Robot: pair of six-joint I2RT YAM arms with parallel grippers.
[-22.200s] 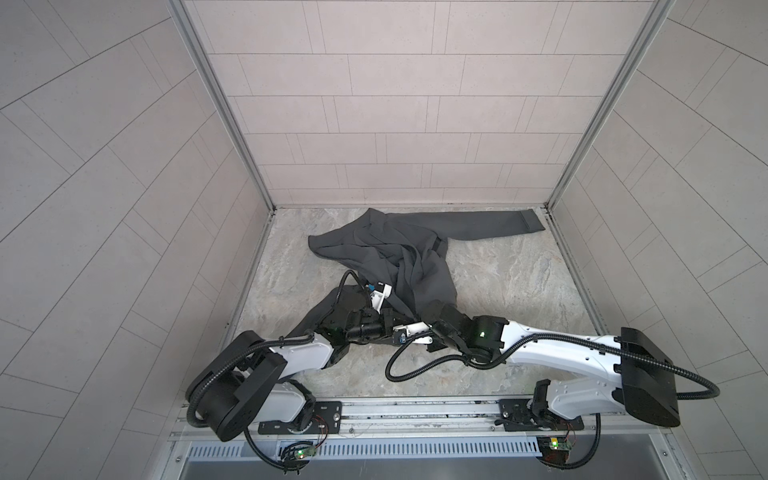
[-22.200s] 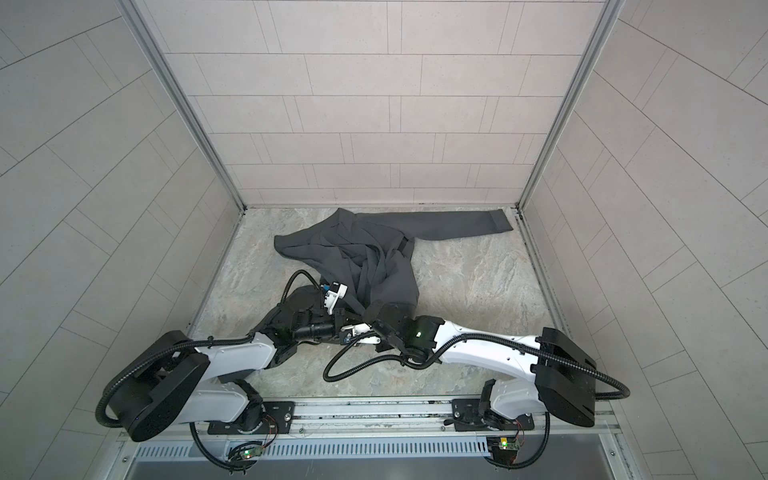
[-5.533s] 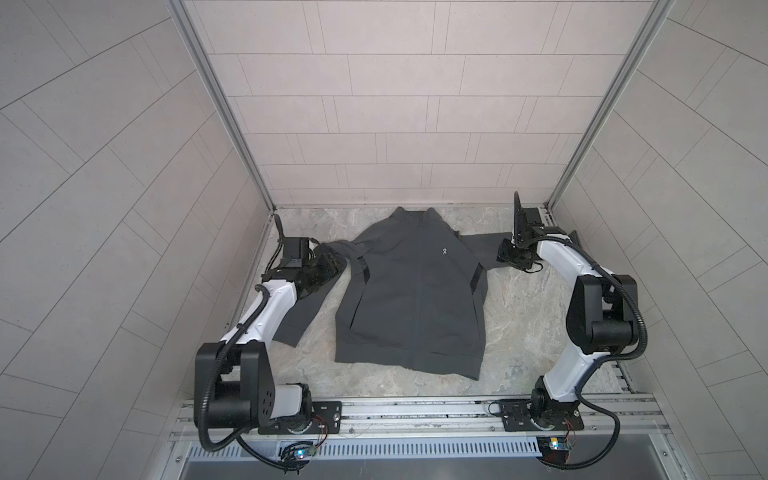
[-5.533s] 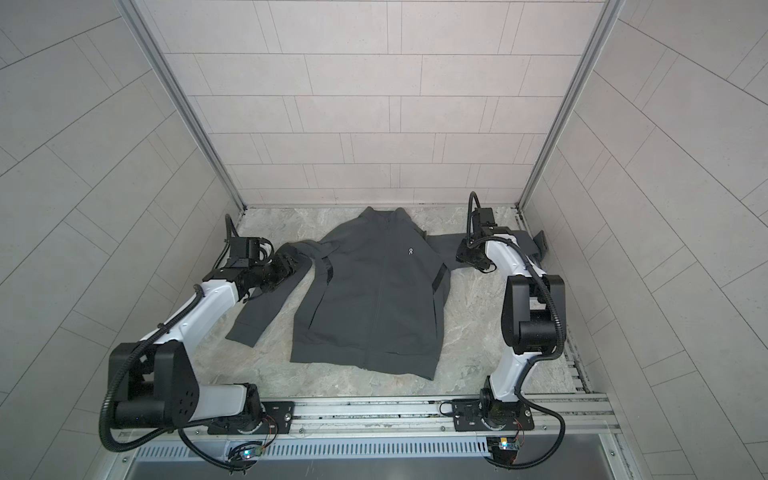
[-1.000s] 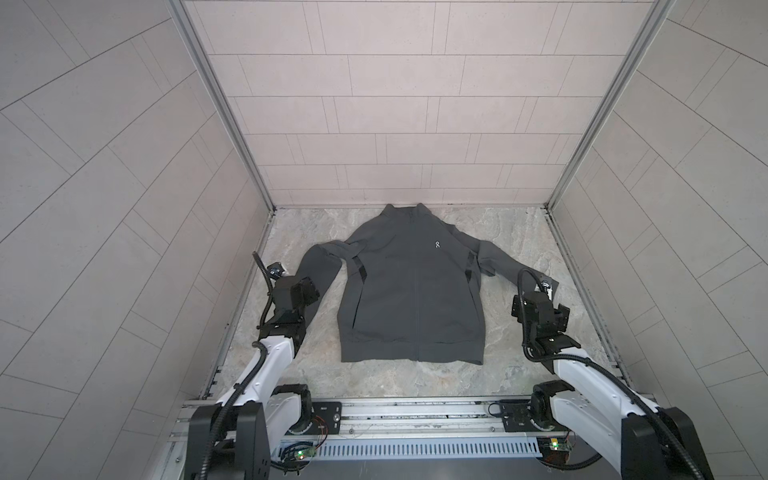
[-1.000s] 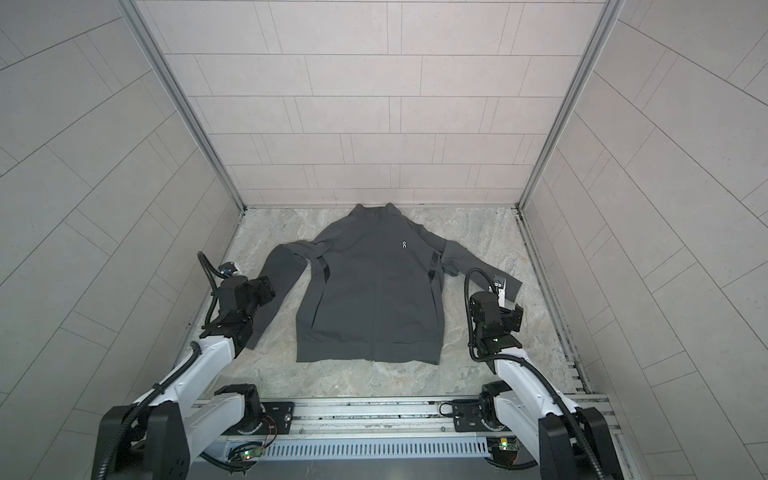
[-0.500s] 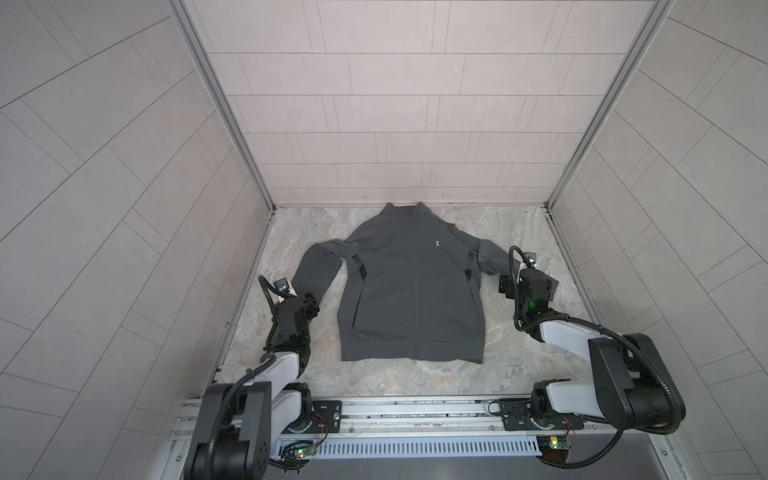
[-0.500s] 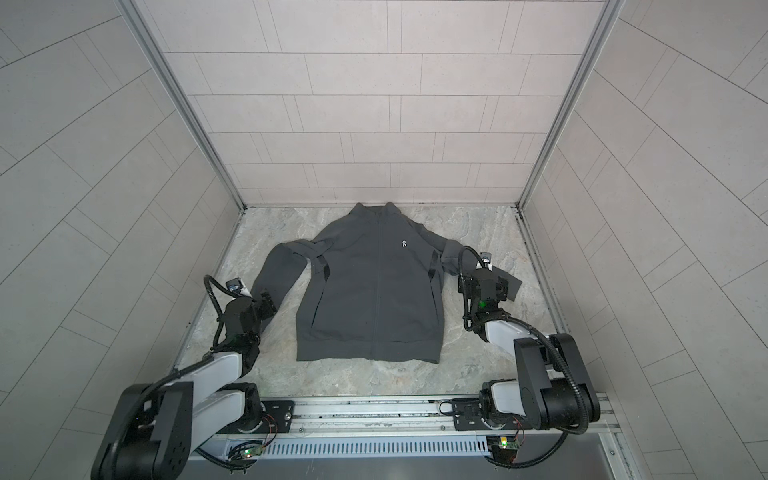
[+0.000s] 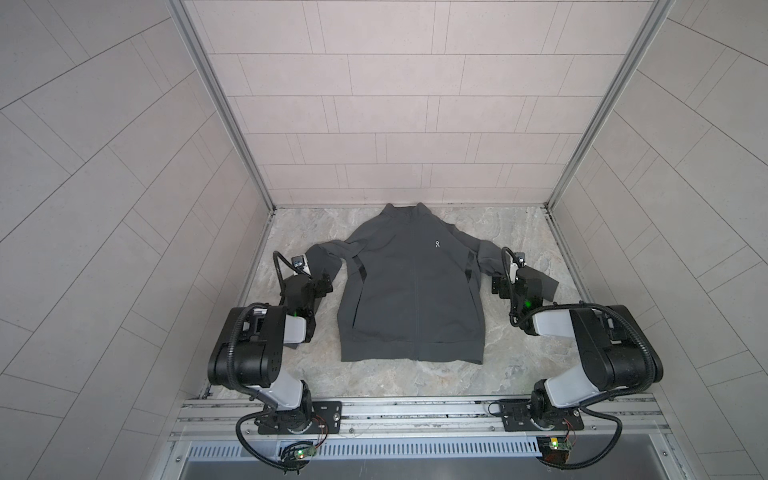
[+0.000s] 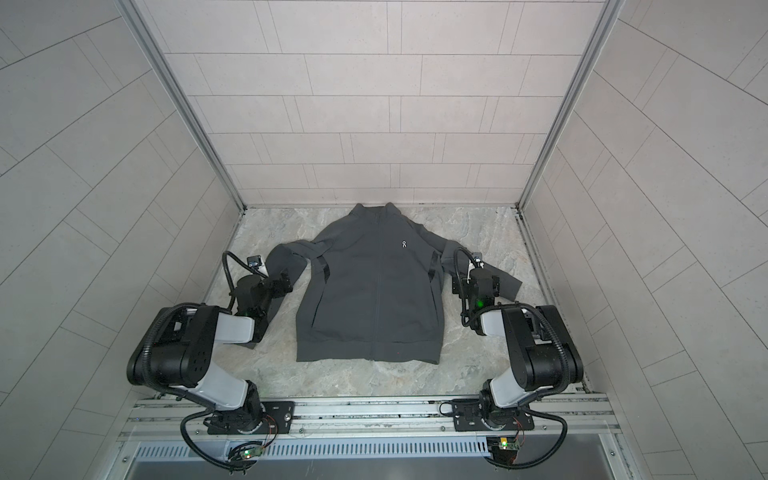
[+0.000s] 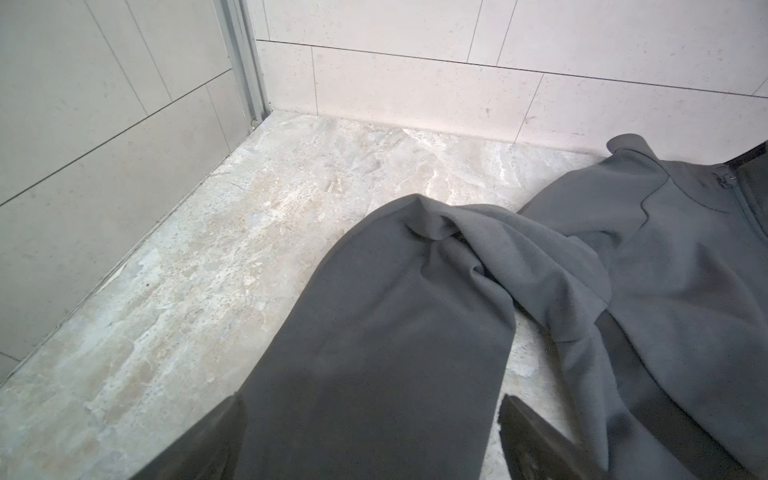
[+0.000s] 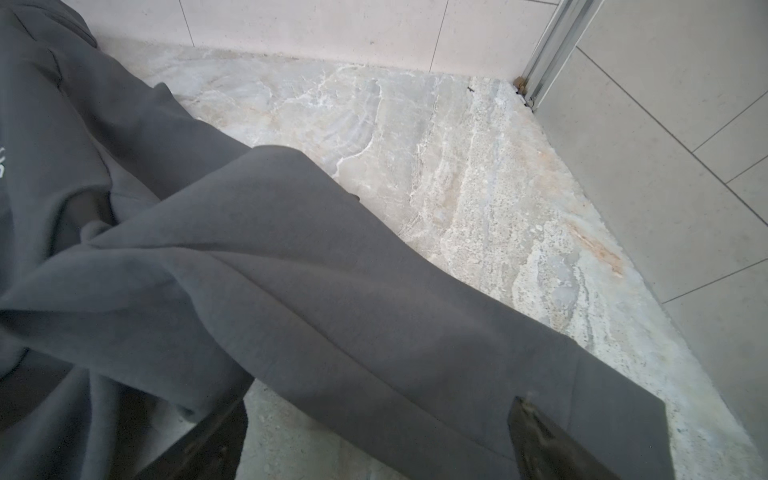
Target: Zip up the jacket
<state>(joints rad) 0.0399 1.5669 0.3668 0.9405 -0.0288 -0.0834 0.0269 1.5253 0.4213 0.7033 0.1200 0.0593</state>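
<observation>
Nearest the camera, a silver aluminium mounting rail [image 9: 415, 409] carries the bases of both black-and-white arms. Beyond it, a marbled grey stone-look tabletop [image 9: 519, 365] holds the dark charcoal-grey fabric jacket [image 9: 411, 291], which lies flat and front-up in the middle with its hem toward the rail.

The left gripper [image 11: 370, 415] sits low over one sleeve. Its two dark fingers [image 11: 216, 432] are spread wide, released, with the sleeve cloth lying between them and not pinched. The right gripper [image 12: 374, 415] is likewise spread wide and released, straddling the other sleeve near its cuff.

In both top views the front seam runs closed from hem to collar, flanked by black stripes [image 9: 360, 272] at the sides, below the armpits. A small white chest logo [image 10: 404, 244] shows farther up. In the left wrist view the small metal zipper pull [image 11: 728, 179] sits by the collar.

The stand-up collar [image 9: 405, 210] lies near the far pale tiled wall [image 9: 407, 124].
</observation>
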